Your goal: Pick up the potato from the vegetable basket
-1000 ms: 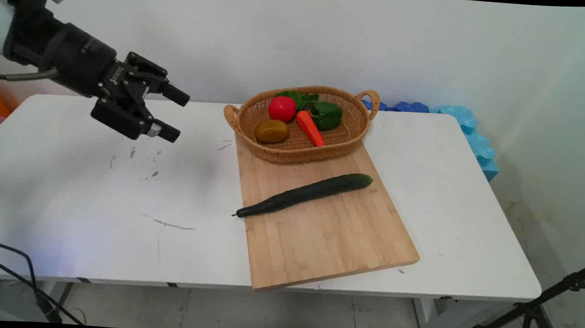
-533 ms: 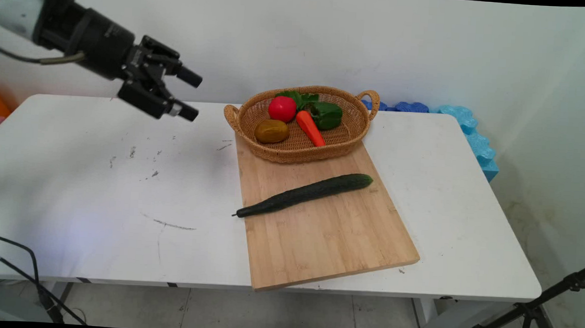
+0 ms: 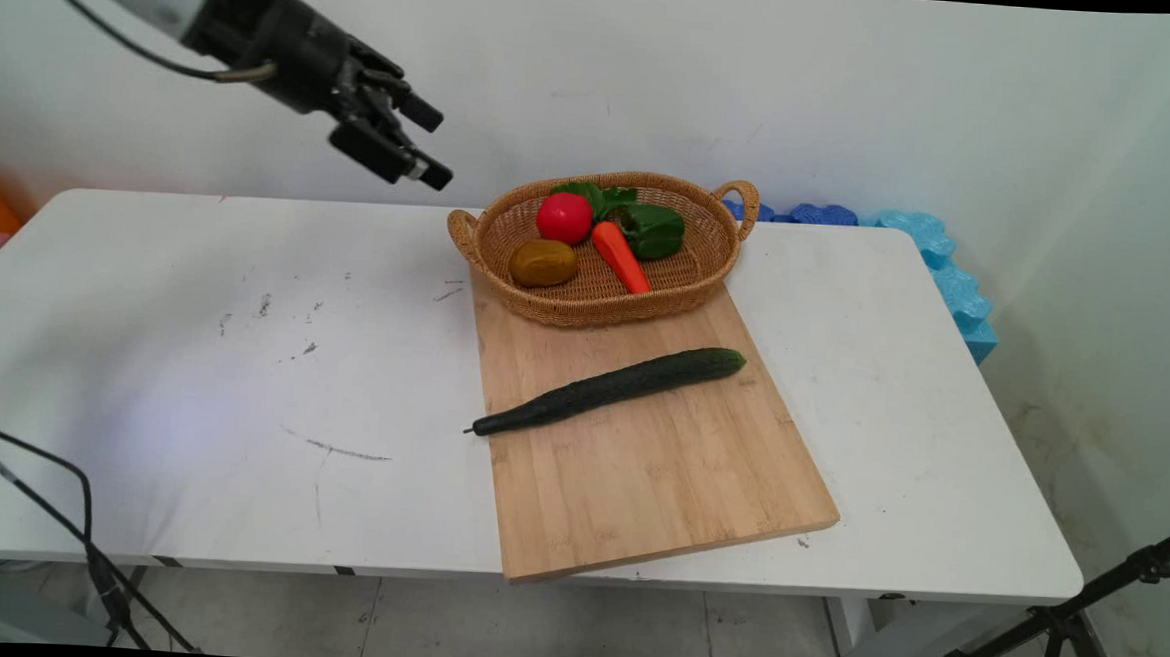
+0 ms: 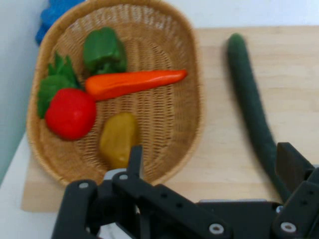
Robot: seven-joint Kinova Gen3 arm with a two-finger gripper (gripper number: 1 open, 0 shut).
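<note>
My black gripper [image 3: 430, 144] hangs open in the air, up and to the left of a wicker basket [image 3: 705, 265], holding nothing. The basket [image 4: 164, 30] holds a red tomato [image 3: 564, 217], an orange carrot [image 3: 619, 256], a green pepper [image 3: 653, 230], leafy greens [image 3: 592, 196] and a brownish potato [image 3: 542, 262]. It rests on the far end of a wooden cutting board [image 3: 638, 461]. A long dark cucumber [image 3: 610, 389] lies diagonally on the board. In the hand view the gripper [image 4: 212, 164] points at the basket's near rim, with the potato [image 4: 117, 138], tomato [image 4: 71, 113], carrot [image 4: 134, 82], pepper [image 4: 103, 50] and cucumber [image 4: 251, 107] ahead.
The white table [image 3: 192, 368] carries scuff marks on its left half. Blue foam blocks [image 3: 934, 257] lie behind the table's far right corner. A black tripod leg [image 3: 1081, 615] stands at lower right, and black cables [image 3: 63, 542] hang at lower left.
The gripper has moved to the right, from over the table's left side toward the basket, still open and empty. Nothing on the table has moved.
</note>
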